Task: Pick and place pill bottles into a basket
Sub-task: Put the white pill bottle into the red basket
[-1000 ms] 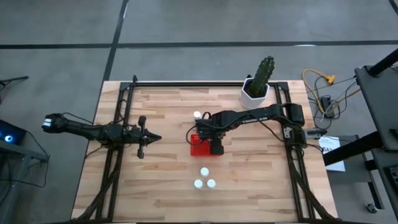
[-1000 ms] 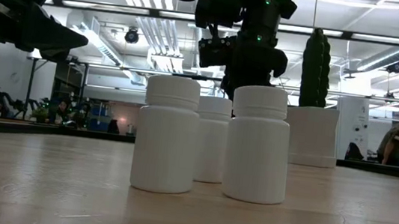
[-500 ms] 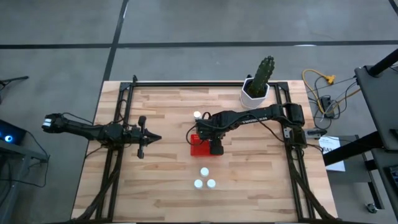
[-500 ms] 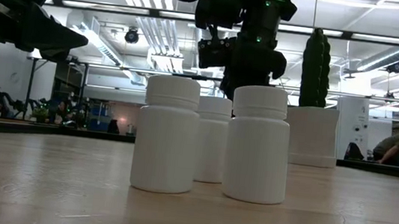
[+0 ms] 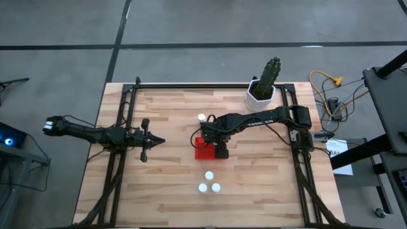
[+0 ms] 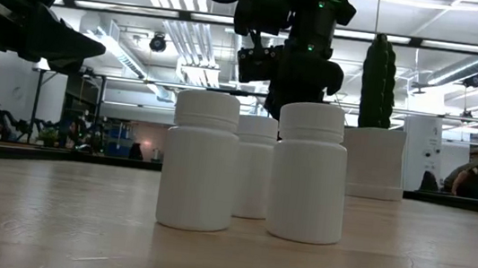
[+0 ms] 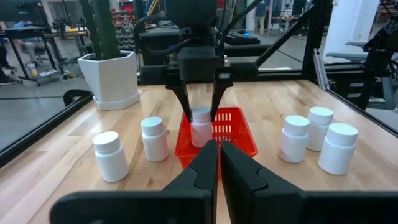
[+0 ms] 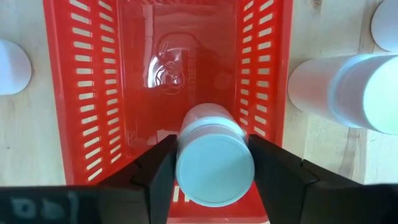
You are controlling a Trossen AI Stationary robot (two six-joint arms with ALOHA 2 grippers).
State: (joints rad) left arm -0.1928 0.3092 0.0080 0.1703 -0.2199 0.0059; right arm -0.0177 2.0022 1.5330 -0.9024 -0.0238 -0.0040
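A: Right gripper (image 8: 214, 163) part open around a pill bottle (image 8: 213, 155), standing upright in the red basket (image 8: 93, 93), basket mid-table (image 5: 165, 197)

B: Copy. Left gripper (image 7: 219, 163) pinched shut, parked at table's left side. Three bottles (image 5: 209, 184) clustered near front edge w/ two more by the basket

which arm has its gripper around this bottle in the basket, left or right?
Right. Its end effector is part open around a pill bottle standing in the red basket. The left end effector is shut, holds nothing, and sits off to the table's left side, facing the basket from a distance.
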